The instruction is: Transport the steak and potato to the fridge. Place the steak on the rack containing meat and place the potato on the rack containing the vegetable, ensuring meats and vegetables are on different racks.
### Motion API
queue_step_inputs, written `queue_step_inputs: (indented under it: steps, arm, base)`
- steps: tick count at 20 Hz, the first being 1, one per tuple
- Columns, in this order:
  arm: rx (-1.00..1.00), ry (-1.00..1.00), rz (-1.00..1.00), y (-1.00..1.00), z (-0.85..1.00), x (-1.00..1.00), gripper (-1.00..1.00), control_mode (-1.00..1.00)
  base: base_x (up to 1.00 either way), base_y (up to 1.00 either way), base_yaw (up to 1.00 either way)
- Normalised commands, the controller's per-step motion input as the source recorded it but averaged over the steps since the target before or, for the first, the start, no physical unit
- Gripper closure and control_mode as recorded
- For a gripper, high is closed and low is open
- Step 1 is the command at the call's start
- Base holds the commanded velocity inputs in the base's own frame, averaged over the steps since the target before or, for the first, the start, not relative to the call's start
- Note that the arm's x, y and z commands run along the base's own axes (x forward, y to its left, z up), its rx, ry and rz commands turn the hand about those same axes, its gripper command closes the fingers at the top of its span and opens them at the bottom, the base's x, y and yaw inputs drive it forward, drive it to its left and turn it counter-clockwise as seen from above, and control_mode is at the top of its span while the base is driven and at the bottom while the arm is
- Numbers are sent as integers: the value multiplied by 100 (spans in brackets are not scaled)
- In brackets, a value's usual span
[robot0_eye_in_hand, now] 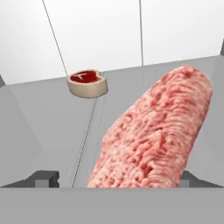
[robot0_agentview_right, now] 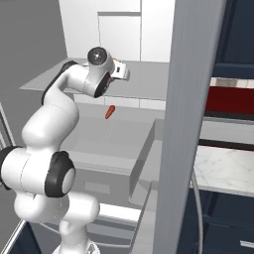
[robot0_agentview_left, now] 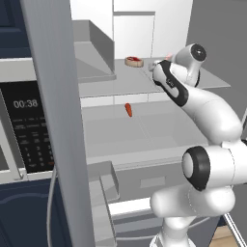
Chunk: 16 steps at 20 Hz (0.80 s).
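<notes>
My gripper (robot0_eye_in_hand: 116, 179) reaches over the fridge's upper rack (robot0_agentview_left: 212, 79) and is open, its fingertips (robot0_eye_in_hand: 43, 177) spread wide. Between them lies the steak (robot0_eye_in_hand: 153, 135), a long pink, coarse-grained slab resting on the rack with a gap to the left finger. Farther back on the same rack sits a round cut of meat (robot0_eye_in_hand: 87, 83) with a red top and tan rim, also seen as the round cut (robot0_agentview_left: 133, 61). On the rack below lies an orange carrot-like vegetable (robot0_agentview_left: 128, 109), the same vegetable (robot0_agentview_right: 110, 112). The potato is out of view. My gripper (robot0_agentview_right: 123, 71) pokes past the wrist.
The open fridge door (robot0_agentview_left: 53, 120) stands tall in the foreground, with door bins (robot0_agentview_left: 103, 183) low down. A microwave (robot0_agentview_left: 24, 130) with a lit clock is at the far left. The lower rack (robot0_agentview_left: 154, 135) has wide bare room around the vegetable.
</notes>
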Motion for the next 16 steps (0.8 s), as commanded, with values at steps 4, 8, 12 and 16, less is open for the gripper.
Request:
queue_step_inputs:
  steps: [4,8,12,16]
  arm:
    - [-1,0,-4,0,-6,-2,-100,-100]
    - [0,7,-6,6,0,-5,-100,-100]
    - [0,1,-8,2,25,-13,-100,-100]
    - [0,7,-6,3,37,-29,-100,-100]
  base:
    - [0,0,0]
    - [0,0,0]
    - [0,0,0]
    - [0,0,0]
